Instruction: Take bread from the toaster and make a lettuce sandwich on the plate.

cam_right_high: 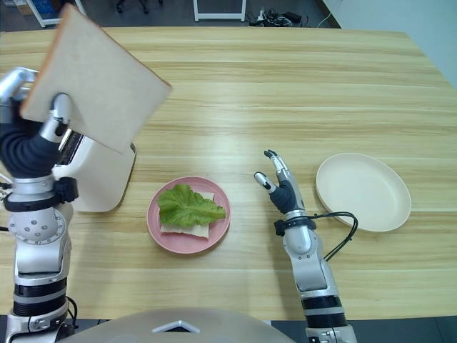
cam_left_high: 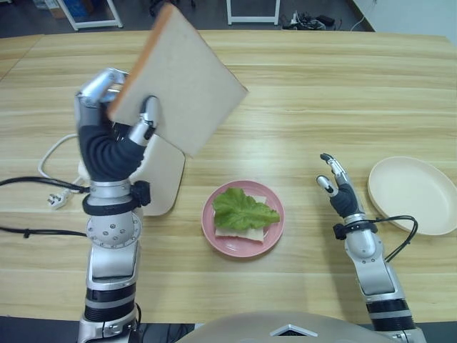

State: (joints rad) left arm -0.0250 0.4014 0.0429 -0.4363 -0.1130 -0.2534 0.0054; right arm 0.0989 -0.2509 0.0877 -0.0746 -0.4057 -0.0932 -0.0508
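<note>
Overall: pretty bright and even, looks like soft overhead room light.
Glare: a pale sheen across the middle of the table (cam_left_high: 300, 121), nothing really blown out.
Shadows: soft and short, just a thin dark edge under the pink plate (cam_left_high: 210, 230) and along the near rim of the cream plate (cam_left_high: 414, 193).
Bread slice (cam_left_high: 186, 78): flat face evenly lit, no hot spots.
Background: floor (cam_left_high: 200, 11) beyond the table is way darker.

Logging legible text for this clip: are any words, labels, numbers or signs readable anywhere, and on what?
None readable.
The bread slice in the left hand, the toaster, the pink plate, the cream plate and the table show no print.
Clutter on the floor behind: too small to tell.
</note>
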